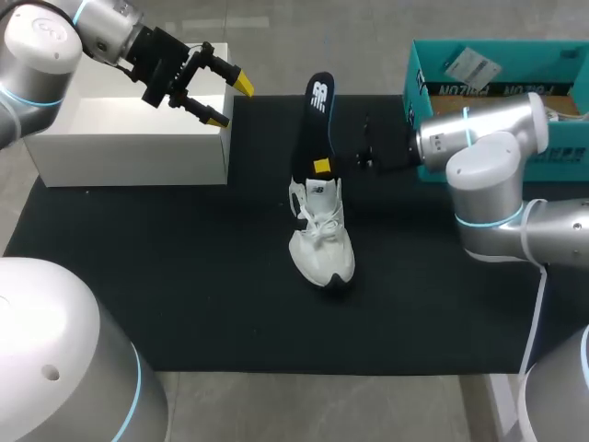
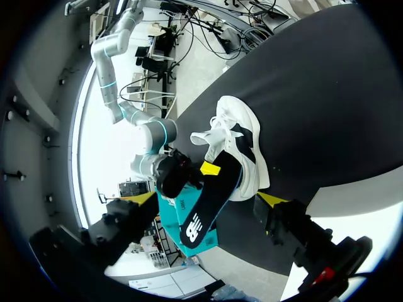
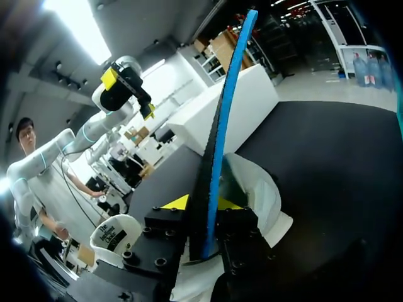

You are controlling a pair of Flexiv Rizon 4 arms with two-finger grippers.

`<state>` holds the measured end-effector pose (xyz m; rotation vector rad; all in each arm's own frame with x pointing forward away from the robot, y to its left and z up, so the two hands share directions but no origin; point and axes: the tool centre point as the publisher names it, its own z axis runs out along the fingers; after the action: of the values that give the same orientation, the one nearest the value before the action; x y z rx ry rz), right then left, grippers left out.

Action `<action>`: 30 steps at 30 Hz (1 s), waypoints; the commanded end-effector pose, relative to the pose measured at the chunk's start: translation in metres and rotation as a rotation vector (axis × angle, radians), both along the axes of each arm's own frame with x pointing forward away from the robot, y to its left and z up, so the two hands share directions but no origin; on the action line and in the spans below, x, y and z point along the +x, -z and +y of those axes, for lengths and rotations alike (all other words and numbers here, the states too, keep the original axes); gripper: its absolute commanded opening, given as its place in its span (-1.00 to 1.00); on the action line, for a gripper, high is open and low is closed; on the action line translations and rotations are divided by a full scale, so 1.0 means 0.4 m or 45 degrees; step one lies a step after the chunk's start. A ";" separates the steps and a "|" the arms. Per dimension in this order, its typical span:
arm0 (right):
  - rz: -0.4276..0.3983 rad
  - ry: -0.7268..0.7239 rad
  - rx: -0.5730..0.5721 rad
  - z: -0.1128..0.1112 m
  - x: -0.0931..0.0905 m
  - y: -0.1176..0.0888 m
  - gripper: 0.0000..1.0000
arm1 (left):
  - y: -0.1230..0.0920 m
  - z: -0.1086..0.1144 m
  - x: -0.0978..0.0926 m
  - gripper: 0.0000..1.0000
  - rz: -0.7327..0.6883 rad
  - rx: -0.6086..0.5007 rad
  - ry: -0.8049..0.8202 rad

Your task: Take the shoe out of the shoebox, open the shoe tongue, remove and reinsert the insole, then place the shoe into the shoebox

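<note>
Shoe: white, upright on its sole in the middle of the dark tabletop, toe toward the robot. It is out of the shoebox, and its opening faces up, which suits work on the insole.
Insole: black with a blue edge, rising steeply from the shoe's opening. The lower end is at or just inside the collar and the upper end is well clear of it.
Right claw: clenched on the insole low down, one finger on each face, just above the shoe. The low grip is judged to give control of the end that must pass the opening.
Left claw: released, fingers spread, carrying nothing. It hovers over the corner of the white box, well apart from the shoe, and is judged to be parked out of the way.
Shoebox: teal, at the far right of the tabletop behind the right arm. The shoe is not in it.
Stage: judged to be the insole step. Whether the insole is going out or in cannot be told.
Risk: nothing holds the shoe, so it may tip or drag as the insole slides.
</note>
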<state>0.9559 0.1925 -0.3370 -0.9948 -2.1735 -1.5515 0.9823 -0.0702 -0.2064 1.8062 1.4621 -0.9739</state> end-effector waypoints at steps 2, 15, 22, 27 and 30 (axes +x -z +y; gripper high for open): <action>-0.015 -0.007 -0.020 -0.003 0.015 -0.021 0.98 | 0.000 -0.001 -0.003 1.00 -0.004 0.004 -0.003; 0.000 -0.037 -0.074 -0.005 0.050 -0.055 -1.00 | 0.000 -0.001 -0.003 1.00 -0.004 0.004 -0.003; 0.027 -0.034 -0.063 -0.003 0.049 -0.045 -1.00 | 0.000 -0.001 -0.003 1.00 -0.004 0.004 -0.003; 0.040 -0.046 -0.067 0.003 0.041 -0.035 -1.00 | 0.000 -0.001 -0.003 1.00 -0.004 0.004 -0.003; 0.037 -0.058 -0.086 0.008 0.031 -0.026 -1.00 | 0.000 -0.001 -0.003 1.00 -0.004 0.004 -0.003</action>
<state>0.9694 0.1912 -0.3224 -0.9727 -2.2183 -1.4554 0.9823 -0.0702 -0.2064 1.8062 1.4621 -0.9740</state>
